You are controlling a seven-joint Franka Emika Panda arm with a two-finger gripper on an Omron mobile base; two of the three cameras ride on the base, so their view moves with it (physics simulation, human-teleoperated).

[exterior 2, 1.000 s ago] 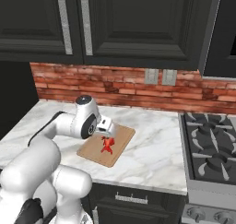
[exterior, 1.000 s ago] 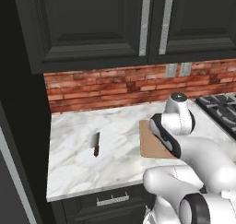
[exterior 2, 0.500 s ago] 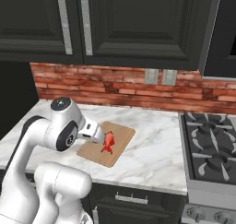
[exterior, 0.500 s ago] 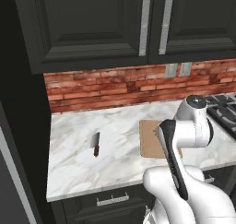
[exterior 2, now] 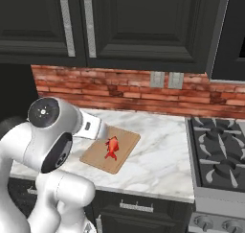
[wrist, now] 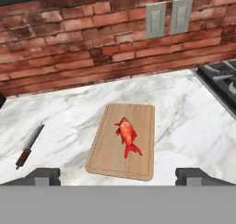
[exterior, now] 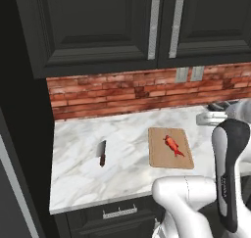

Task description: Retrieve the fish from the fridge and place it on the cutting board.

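We saw the fish (wrist: 127,136) lying flat on the cutting board (wrist: 103,150), so our hand (wrist: 118,176), fingers spread and empty, hung clear above the bench (wrist: 193,121).

I see flat, even rendered light — bright on the marble counter (exterior: 127,149), dim across the dark cabinets (exterior 2: 143,26). Shadows are faint, with no glare. Everything looks slightly soft — low-resolution blur throughout.

Marble counter (exterior: 127,168): cutting board (exterior: 162,156), knife (exterior: 102,153)
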